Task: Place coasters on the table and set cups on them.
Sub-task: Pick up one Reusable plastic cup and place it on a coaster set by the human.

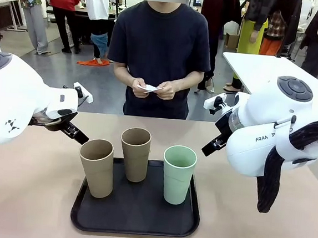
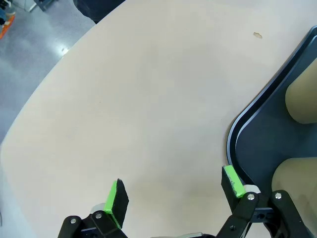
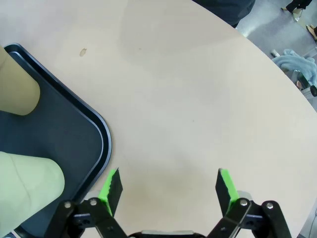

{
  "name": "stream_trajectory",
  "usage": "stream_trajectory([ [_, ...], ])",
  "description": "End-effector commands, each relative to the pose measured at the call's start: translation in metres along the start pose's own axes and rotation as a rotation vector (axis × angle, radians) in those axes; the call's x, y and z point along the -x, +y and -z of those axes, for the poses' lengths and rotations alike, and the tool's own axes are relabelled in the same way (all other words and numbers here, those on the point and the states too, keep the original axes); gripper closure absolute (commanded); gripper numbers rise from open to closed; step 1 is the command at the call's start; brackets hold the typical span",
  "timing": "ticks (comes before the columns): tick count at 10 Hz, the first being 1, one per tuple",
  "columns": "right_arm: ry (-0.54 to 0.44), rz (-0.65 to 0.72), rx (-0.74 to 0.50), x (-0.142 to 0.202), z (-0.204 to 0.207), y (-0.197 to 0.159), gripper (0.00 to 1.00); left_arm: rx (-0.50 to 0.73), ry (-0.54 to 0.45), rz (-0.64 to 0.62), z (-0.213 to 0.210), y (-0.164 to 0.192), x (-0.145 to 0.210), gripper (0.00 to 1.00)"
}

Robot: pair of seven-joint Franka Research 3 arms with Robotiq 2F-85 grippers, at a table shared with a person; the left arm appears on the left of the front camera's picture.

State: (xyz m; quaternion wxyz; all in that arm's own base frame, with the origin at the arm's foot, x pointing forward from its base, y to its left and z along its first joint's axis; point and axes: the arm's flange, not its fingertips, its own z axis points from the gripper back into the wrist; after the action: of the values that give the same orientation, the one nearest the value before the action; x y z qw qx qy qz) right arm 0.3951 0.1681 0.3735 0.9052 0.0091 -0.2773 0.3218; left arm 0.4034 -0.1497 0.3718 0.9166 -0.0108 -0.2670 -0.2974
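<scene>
Three cups stand upright on a black tray: a tan cup at front left, a second tan cup behind it, and a mint green cup on the right. Across the beige table, a person holds white coasters in both hands at waist height. My left gripper hovers open over bare tabletop left of the tray, its fingers near the front tan cup. My right gripper is open above the table right of the tray, with the green cup beside it.
A white table stands behind at the right. Other people stand farther back in the room. Bare beige tabletop stretches on both sides of the tray and between it and the person. A small mark lies on the table.
</scene>
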Motion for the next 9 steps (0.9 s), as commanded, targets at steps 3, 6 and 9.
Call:
stream_trajectory([
  [3, -0.056, -0.013, 0.070, -0.015, -0.054, -0.010, 0.00, -0.022, 0.020, -0.001, -0.045, 0.019, -0.023, 0.00],
  [6, 0.047, -0.012, 0.098, -0.029, -0.132, -0.017, 0.00, 0.025, 0.097, 0.070, -0.125, 0.013, -0.047, 0.00],
  [9, 0.205, -0.074, 0.098, -0.036, -0.187, -0.006, 0.00, 0.014, 0.208, 0.096, -0.179, 0.000, -0.064, 0.00],
])
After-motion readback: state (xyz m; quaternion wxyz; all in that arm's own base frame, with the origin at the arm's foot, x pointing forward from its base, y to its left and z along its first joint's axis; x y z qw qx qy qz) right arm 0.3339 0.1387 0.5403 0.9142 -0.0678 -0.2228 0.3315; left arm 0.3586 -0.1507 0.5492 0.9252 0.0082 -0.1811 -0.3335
